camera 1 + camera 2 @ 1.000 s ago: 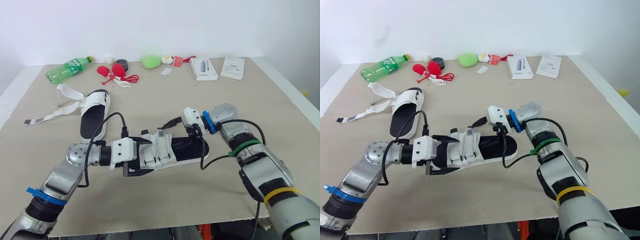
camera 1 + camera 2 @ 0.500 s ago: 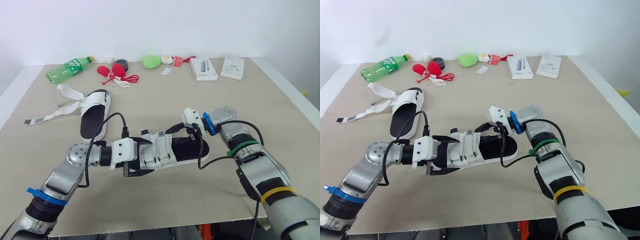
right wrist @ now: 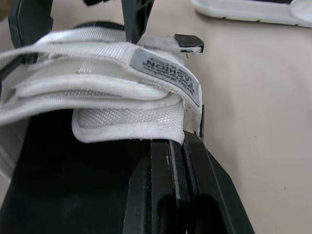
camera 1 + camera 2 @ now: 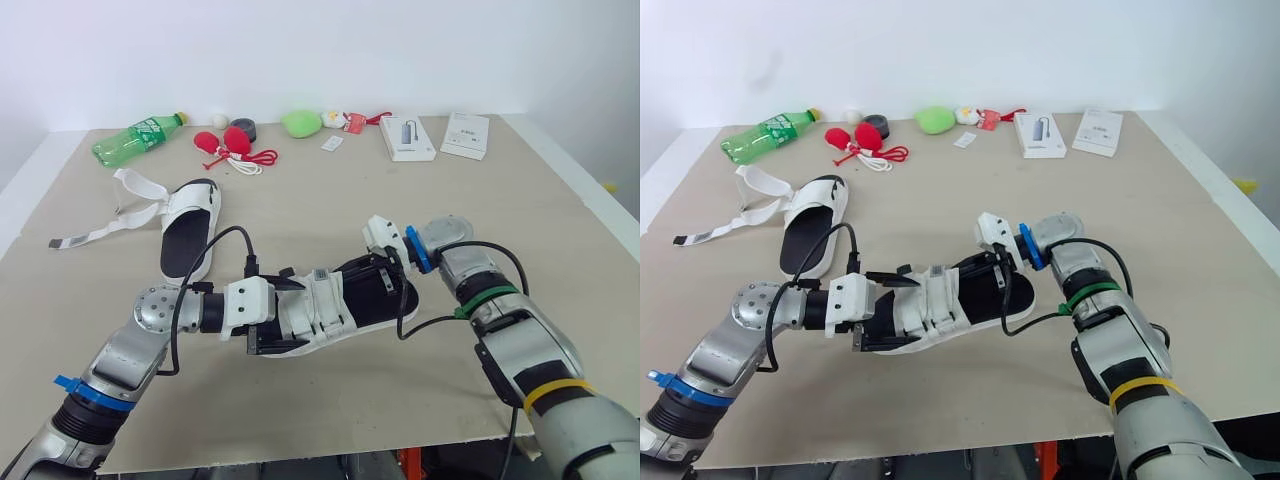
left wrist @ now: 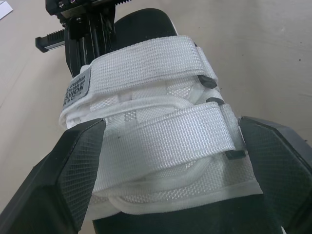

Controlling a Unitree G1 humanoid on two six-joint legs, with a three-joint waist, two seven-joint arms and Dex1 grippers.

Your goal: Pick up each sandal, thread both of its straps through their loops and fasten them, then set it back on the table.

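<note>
Eye view: the sandal (image 4: 345,305) is low in the middle, with the left gripper (image 4: 285,320) clamped round its front. The other sandal (image 4: 190,228), upper left, lies undone. Left wrist view: both straps (image 5: 146,68) look fastened. Right wrist view: the right gripper (image 3: 180,146) is pinched together at the sandal's edge.

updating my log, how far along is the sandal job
Done: both straps look fastened on the white-strapped black-soled sandal. In hand: left gripper clamps its toe, right gripper at its heel. Left: release it, then the other white sandal, straps lying loose.
</note>
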